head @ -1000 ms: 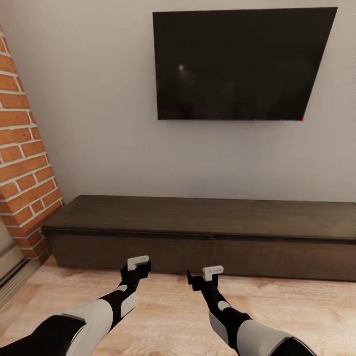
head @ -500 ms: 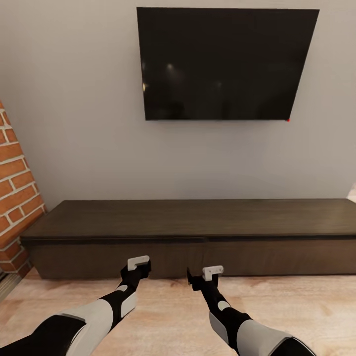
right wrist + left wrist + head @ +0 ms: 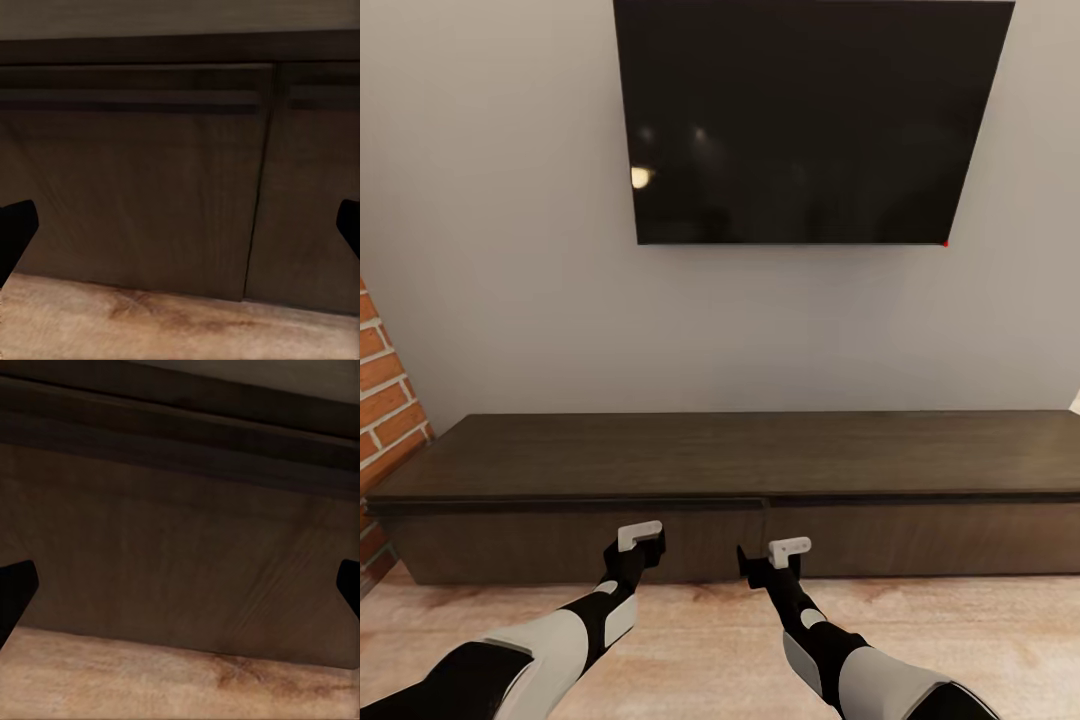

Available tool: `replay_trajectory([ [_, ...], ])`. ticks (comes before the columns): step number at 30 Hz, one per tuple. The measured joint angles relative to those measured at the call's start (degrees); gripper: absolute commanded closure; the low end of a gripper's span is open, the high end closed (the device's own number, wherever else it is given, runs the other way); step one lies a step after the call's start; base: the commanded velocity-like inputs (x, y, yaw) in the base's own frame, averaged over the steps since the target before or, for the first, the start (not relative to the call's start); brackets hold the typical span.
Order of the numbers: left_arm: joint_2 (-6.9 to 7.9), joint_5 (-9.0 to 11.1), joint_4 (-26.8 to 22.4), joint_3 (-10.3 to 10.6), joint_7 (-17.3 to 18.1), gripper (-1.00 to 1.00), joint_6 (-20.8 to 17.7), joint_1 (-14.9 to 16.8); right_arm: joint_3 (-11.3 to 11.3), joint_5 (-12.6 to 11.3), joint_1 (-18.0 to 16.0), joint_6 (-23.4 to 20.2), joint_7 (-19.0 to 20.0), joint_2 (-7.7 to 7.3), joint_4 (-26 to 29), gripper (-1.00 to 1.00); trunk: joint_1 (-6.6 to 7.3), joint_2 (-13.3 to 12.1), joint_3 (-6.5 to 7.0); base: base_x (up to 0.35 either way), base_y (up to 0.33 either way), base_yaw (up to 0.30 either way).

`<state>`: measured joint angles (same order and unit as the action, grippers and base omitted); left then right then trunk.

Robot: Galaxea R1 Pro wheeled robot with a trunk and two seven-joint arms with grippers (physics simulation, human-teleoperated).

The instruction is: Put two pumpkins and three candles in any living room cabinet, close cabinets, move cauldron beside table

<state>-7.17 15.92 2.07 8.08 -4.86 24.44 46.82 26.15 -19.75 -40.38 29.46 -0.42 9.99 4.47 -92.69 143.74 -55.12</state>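
1. You are facing the cabinet (image 3: 760, 470), which is standing against the grey wall (image 3: 510, 250) under the dark television (image 3: 810, 120); its drawer fronts are sitting flush and closed.
2. Your left claw (image 3: 643, 540) is hovering low over the wooden floor (image 3: 700, 630), just in front of the left drawer front (image 3: 180, 547); its fingertips (image 3: 15, 592) are showing at opposite edges of the left wrist view, spread wide apart and holding nothing.
3. Your right claw (image 3: 775, 556) is hovering beside it, facing the seam between the two drawer fronts (image 3: 259, 187); its fingertips (image 3: 15, 229) are likewise standing wide apart and empty.
4. A brick column (image 3: 385, 390) is rising at the cabinet's left end.
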Motion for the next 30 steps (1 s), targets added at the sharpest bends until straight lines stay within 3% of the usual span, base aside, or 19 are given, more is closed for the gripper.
replay_trajectory([
  [11,0.0,0.02,0.0,0.02,-0.03,-1.0,0.0,-0.07,0.05,0.06,0.01,0.03,2.11,0.0,0.0,-1.0,0.0,0.0,0.0,0.002,-0.018,0.0],
  [26,0.0,-0.04,0.0,0.03,0.0,-1.0,-0.02,-0.07,0.07,0.06,0.01,0.05,2.17,0.0,-0.06,-1.0,-0.02,0.0,0.0,-0.057,-0.275,0.0],
  [30,0.0,0.97,0.34,0.07,0.09,-1.0,0.09,0.01,-0.95,-0.59,-0.96,0.44,2.0,0.0,0.57,-1.0,-0.02,-0.02,0.0,0.0,0.0,0.0],
])
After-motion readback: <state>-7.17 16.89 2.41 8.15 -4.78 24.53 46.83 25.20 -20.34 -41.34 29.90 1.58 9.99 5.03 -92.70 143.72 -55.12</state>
